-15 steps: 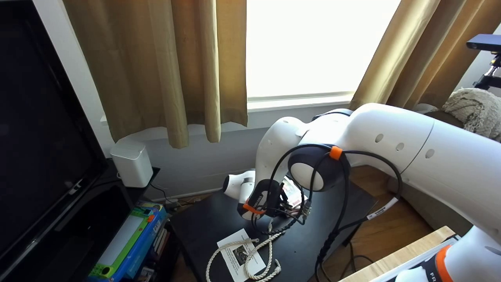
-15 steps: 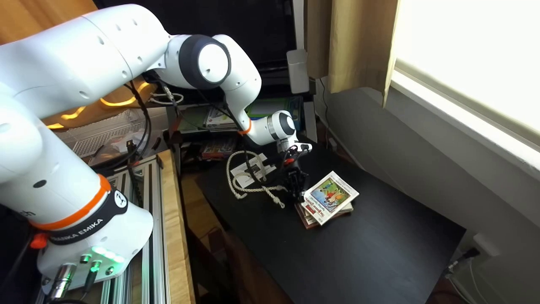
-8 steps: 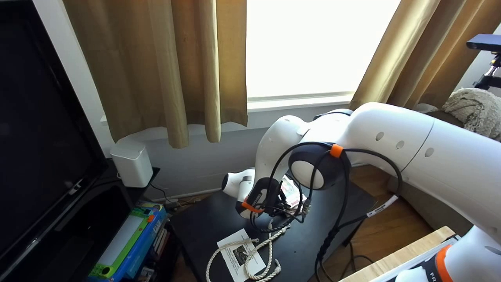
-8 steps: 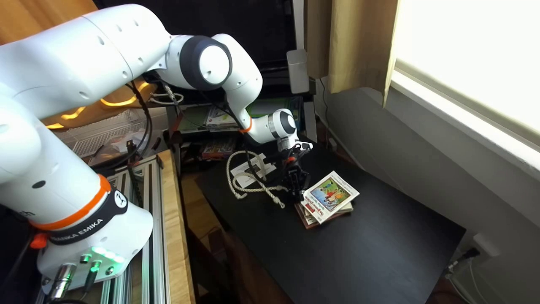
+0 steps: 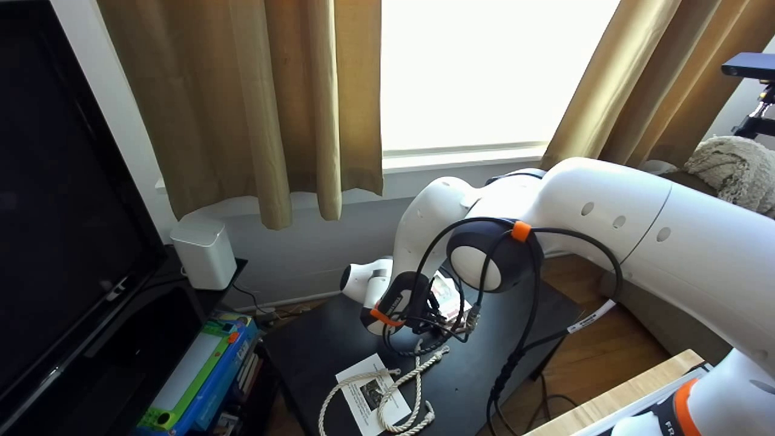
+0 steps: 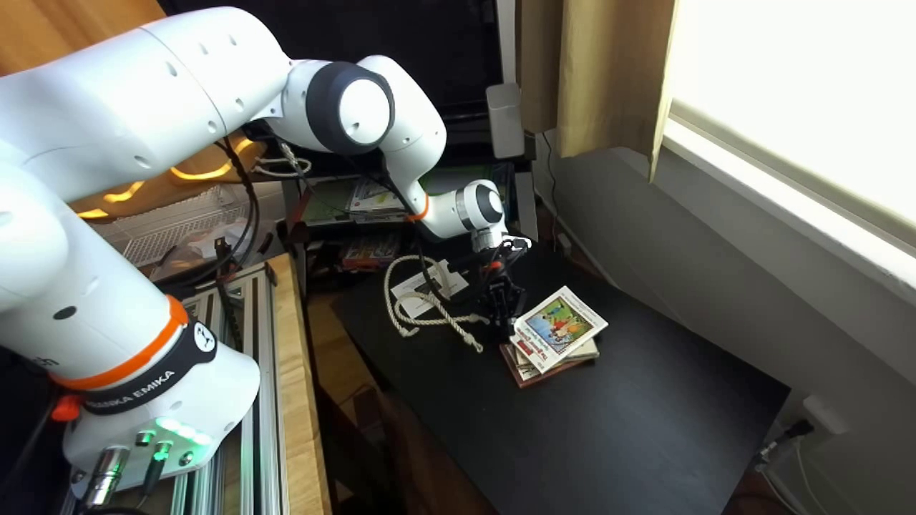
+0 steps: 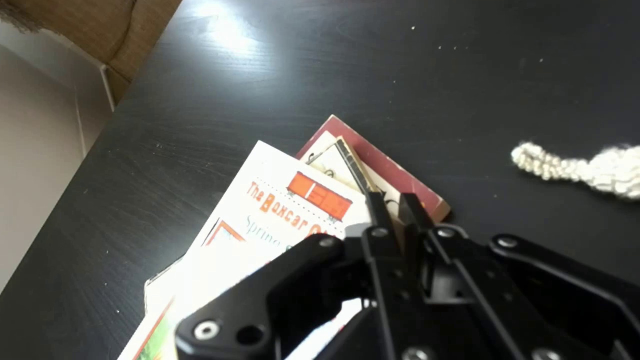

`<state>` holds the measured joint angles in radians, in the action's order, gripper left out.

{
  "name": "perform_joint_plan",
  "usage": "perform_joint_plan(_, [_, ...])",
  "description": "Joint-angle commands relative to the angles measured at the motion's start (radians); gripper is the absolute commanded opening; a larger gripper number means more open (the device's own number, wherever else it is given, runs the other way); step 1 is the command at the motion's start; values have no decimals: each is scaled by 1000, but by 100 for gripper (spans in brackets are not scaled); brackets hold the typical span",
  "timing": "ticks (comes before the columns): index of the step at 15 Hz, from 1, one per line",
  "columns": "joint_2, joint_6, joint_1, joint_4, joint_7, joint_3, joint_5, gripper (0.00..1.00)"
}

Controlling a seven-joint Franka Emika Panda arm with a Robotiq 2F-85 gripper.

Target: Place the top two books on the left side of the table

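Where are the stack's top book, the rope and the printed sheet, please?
Top book (image 6: 559,329): in an exterior view, on the cover picture.
Rope (image 7: 612,171): in the wrist view, on one end.
Printed sheet (image 5: 369,392): in an exterior view, on its picture.

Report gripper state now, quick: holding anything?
Gripper: closed, apparently on the edge of the top book; whether the second book is pinched too can't be told.

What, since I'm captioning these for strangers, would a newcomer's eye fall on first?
Probably the white Franka Emika arm arching over the black table, its gripper at the edge of a book stack. Next, the white Boxcar book with a bright picture, lying askew atop that stack. Then the cream rope on the table, partly across a printed sheet.
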<state>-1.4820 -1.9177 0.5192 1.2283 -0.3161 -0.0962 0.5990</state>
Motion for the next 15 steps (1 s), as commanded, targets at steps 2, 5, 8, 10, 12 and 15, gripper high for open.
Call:
perform_joint_plan(2, [-25,21,-14,-87,48,45,-41,3])
perform_joint_plan(5, [-24,8,-17,-112,64,59,-75,3])
perform_joint_plan(8, [-24,9,-23,-141,82,75,-134,3])
perform_joint_plan(10, [-23,11,-25,-157,88,81,-166,3])
perform_joint_plan(12, [-22,11,-27,-176,90,88,-196,3])
perform_joint_plan(15, [-21,1,-41,-200,84,105,-250,3])
